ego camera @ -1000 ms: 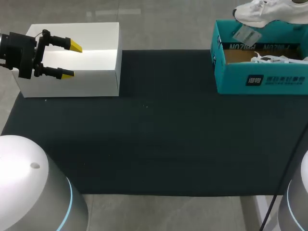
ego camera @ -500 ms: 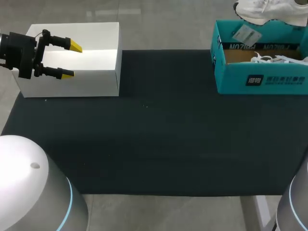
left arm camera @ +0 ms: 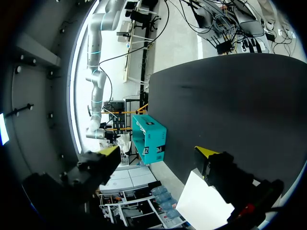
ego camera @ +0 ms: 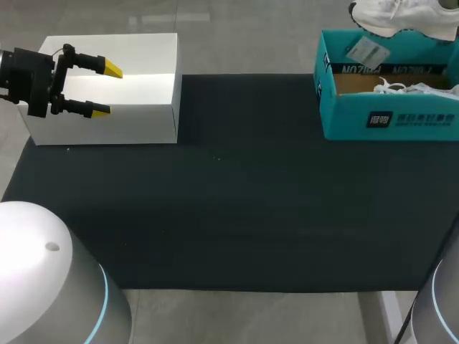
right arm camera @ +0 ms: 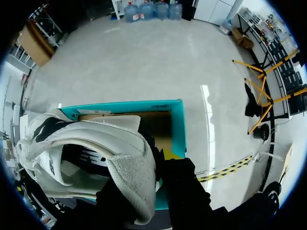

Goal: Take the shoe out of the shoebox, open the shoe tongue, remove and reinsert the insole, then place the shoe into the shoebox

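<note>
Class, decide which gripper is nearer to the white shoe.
Right. The right gripper grips the shoe by its heel above the teal shoebox; the left gripper hangs open far off, over the white box.

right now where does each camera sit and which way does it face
Head view: fixed above and behind, looking down on the black mat; shows the open left gripper over the white box.
Left wrist view: on the left wrist, looking between its open fingers across the mat to the teal shoebox.
Right wrist view: on the right wrist, looking down into the shoebox; the right gripper holds the white shoe.
Shared: all three show the shoebox; head and right wrist views show the shoe.
</note>
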`<state>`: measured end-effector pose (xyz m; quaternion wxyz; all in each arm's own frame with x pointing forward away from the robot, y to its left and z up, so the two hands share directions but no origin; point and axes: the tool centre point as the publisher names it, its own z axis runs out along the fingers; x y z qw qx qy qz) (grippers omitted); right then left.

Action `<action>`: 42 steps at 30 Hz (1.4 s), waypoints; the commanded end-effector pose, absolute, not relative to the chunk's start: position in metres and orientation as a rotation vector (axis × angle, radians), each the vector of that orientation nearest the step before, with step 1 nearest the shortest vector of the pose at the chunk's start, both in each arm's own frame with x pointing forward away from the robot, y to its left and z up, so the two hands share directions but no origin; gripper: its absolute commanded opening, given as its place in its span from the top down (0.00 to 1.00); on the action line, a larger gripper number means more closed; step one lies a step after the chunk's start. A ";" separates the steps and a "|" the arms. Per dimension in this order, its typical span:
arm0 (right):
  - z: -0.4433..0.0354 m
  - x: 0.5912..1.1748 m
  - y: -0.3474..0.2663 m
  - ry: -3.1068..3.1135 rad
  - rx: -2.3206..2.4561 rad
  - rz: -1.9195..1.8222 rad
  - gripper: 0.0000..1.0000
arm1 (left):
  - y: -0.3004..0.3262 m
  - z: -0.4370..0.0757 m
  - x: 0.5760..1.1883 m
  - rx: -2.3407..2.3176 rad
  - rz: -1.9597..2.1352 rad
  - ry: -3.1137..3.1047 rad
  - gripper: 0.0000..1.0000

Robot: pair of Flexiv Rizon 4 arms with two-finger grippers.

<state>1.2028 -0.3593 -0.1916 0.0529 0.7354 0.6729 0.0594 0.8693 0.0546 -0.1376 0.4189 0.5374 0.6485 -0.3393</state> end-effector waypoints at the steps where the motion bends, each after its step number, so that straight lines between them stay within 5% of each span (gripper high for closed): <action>1: -0.190 1.214 -0.365 2.116 2.306 0.081 1.00 | 0.054 -0.138 0.869 1.350 -0.849 1.628 0.00; 42: -0.274 1.203 -0.370 1.999 2.164 0.025 1.00 | 0.054 -0.138 0.869 1.350 -0.849 1.628 0.00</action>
